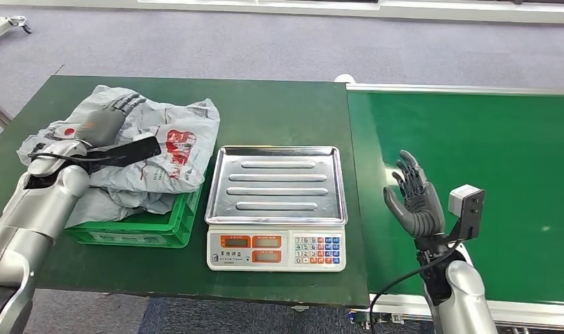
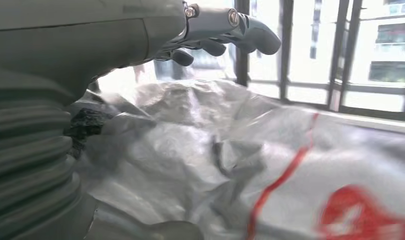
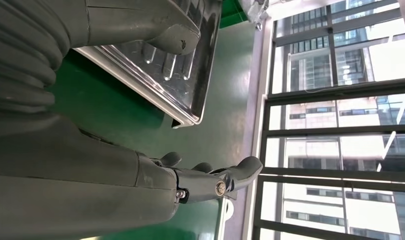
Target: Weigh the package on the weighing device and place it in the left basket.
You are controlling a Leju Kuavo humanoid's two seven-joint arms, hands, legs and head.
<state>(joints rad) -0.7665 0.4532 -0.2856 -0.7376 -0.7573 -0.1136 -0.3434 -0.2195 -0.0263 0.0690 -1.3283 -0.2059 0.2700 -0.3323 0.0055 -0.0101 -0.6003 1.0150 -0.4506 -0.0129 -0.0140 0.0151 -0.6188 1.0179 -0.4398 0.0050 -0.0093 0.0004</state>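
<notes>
Right hand point(image 1: 415, 198) spread, holding nothing; left hand point(image 1: 106, 122) (fingers extended) moving just above package point(image 1: 171, 149).

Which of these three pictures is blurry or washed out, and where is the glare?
Head view: sharp and evenly lit, with soft ceiling-light glare on the scale's steel tray. Left wrist view: the grey package is close and soft, its red print smeared, and the windows behind the left hand are blown out white. Right wrist view: the right hand is fairly sharp, and the bright windows are overexposed.
</notes>
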